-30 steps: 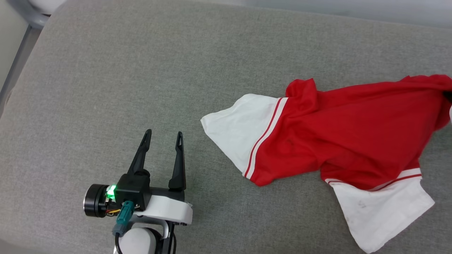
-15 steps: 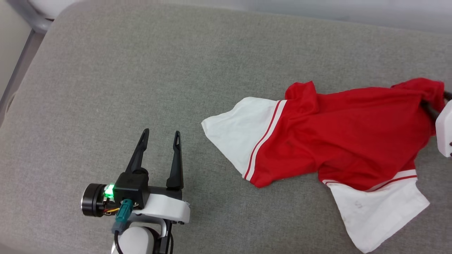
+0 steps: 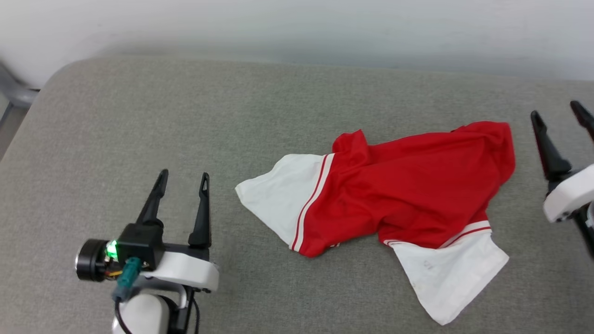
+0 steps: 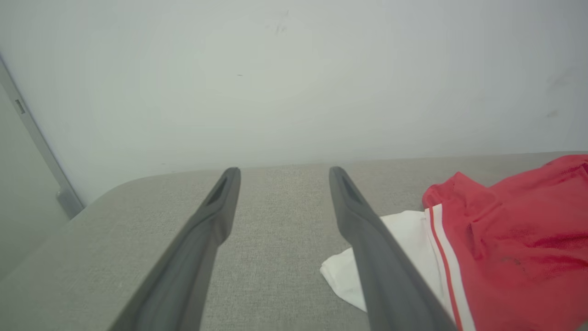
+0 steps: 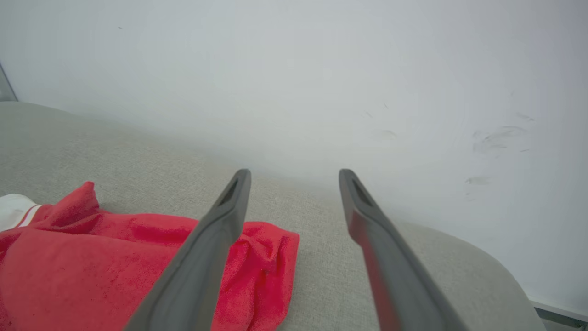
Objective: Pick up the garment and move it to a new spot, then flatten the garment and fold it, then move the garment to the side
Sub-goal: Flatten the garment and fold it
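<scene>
The garment (image 3: 408, 190), a red jersey shirt with white striped sleeves, lies crumpled on the grey cushion (image 3: 185, 116), right of centre; its chest print is hidden. It also shows in the left wrist view (image 4: 505, 248) and the right wrist view (image 5: 92, 271). My left gripper (image 3: 183, 178) stands open to the left of the garment, clear of the nearer white sleeve (image 3: 278, 199), with nothing between its fingers. My right gripper (image 3: 559, 113) is open just right of the garment's red edge, apart from the cloth and empty.
A pale wall (image 3: 297, 28) runs along the cushion's far edge. The cushion's rounded left corner (image 3: 60, 74) and a grey metal frame (image 3: 14, 93) sit at far left. Bare cushion lies left of the garment.
My right gripper has opened and let go of the garment's red edge, which has dropped onto the cushion. The head camera has tilted up, bringing the wall into view.
</scene>
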Available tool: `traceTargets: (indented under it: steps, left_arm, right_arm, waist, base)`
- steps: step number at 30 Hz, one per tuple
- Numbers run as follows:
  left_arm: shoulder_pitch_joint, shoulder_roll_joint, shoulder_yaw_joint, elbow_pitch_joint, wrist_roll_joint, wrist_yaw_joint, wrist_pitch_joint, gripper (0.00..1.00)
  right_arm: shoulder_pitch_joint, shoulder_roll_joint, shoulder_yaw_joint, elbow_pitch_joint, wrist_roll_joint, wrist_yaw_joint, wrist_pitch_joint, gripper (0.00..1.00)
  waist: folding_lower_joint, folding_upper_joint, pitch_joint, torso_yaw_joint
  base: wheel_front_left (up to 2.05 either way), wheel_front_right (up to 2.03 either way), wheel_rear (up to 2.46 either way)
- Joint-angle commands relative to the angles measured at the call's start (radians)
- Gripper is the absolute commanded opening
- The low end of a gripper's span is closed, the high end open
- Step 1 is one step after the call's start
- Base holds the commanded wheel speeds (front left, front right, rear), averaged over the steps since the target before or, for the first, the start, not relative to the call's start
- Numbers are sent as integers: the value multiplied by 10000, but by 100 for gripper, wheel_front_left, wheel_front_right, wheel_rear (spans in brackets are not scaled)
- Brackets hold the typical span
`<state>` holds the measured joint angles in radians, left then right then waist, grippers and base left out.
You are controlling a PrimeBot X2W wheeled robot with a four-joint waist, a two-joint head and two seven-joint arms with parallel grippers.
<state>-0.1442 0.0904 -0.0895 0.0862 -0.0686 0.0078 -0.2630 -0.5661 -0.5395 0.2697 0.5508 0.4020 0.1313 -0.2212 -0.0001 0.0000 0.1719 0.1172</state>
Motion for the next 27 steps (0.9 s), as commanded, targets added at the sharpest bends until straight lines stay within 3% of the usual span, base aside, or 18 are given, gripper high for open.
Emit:
traceTargets:
  steps: [1,6,13,19,22,27]
  left_arm:
    - [-272,244,122,120,-13,-216,-26,100]
    - [-1038,798,154,591,-9,-824,-26,100]
    - [-2475,1699,-606,1483,-440,-1316,405,100]
    - [-3459,2351,-1875,1539,-2150,-1370,2076,100]
    - [-4165,3187,-2741,1306,-3503,-1364,3388,100]
    - [-4945,4078,-3848,1330,-5492,-1370,6217,100]
  right_arm:
    - [599,477,-541,-497,-417,-11,-146,100]
    - [2179,1756,-1891,-2349,-1681,-11,-166,100]
    - [3910,3201,-2753,-4616,-2679,-11,355,100]
    - [4610,3622,-2827,-5685,-2935,-11,580,100]
    - [4832,3678,-2743,-5992,-2911,-11,697,100]
    - [5018,3693,-2783,-6333,-2843,-12,760,100]
  waist:
    - [1,0,-233,-242]
    - [1,0,-363,-483]
    - [1,0,-372,-708]
    - [1,0,-258,-910]
    - [1,0,-172,-1038]
    - [1,0,26,-1235]
  base:
    - [0,0,0]
    - [0,0,0]
    - [0,0,0]
    - [0,0,0]
    - [0,0,0]
    - [0,0,0]
